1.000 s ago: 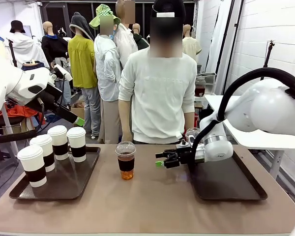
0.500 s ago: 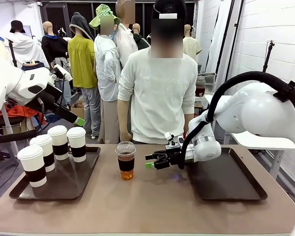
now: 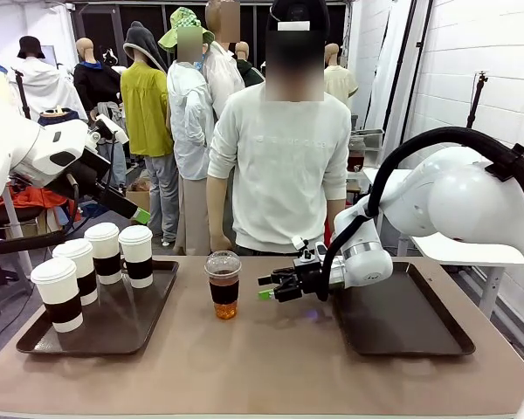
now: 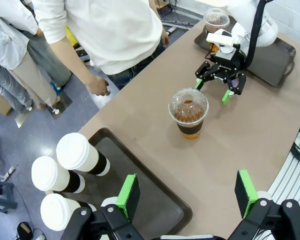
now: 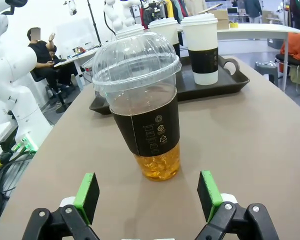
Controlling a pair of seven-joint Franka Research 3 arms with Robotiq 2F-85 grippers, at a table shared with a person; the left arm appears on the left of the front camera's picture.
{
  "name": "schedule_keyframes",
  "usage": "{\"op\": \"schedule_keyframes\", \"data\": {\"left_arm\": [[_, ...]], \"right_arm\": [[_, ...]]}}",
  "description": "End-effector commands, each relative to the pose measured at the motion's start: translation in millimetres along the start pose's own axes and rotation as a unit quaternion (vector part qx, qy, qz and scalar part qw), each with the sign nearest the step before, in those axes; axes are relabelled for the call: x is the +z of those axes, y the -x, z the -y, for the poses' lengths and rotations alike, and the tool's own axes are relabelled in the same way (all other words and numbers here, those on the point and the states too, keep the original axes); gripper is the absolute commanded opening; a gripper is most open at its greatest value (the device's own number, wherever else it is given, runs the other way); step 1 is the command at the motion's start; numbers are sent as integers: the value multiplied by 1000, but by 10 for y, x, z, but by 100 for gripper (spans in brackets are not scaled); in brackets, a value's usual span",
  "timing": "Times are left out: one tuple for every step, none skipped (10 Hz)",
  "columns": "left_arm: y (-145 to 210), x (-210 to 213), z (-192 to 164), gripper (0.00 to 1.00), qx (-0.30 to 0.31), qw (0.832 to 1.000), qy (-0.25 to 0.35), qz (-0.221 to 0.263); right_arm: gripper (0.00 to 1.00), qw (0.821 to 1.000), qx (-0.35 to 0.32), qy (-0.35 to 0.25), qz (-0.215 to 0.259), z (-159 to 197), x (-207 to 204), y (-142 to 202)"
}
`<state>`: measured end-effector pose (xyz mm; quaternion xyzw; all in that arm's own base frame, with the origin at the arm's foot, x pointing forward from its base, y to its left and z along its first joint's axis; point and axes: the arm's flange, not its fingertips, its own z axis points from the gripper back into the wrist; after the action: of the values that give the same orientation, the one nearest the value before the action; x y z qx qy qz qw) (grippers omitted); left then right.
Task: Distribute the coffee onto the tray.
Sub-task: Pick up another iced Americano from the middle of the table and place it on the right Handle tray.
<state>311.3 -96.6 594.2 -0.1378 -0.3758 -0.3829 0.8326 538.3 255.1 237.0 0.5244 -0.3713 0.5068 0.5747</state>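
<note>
Right gripper slid left toward the iced coffee — jaws apart, just beside it — which stood centred near the table's far edge. Left gripper had its jaws apart too.

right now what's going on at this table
The right gripper, jaws open, is lined up beside a dome-lidded iced coffee standing on the bare table between the trays, not touching it. Four white paper cups stand on the left tray. A second iced coffee sits at the far corner of the right tray. The left gripper hangs open above the left tray's edge, holding nothing. A person stands at the far side, hands off the cups.
</note>
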Motion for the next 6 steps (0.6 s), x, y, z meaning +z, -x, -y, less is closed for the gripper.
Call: {"op": "schedule_keyframes", "data": {"left_arm": [[14,8,-13,100,-6,1000,10,2],[14,8,-13,100,-6,1000,10,2],[14,8,-13,100,-6,1000,10,2],[14,8,-13,100,-6,1000,10,2],[14,8,-13,100,-6,1000,10,2],[14,8,-13,100,-6,1000,10,2]], "right_arm": [[100,1000,1,3,6,0,-21,-10],[100,1000,1,3,6,0,-21,-10],[100,1000,1,3,6,0,-21,-10],[100,1000,0,0,0,0,0,0],[100,1000,12,-7,4,9,-41,24],[100,1000,20,-9,3,11,-84,38]]}}
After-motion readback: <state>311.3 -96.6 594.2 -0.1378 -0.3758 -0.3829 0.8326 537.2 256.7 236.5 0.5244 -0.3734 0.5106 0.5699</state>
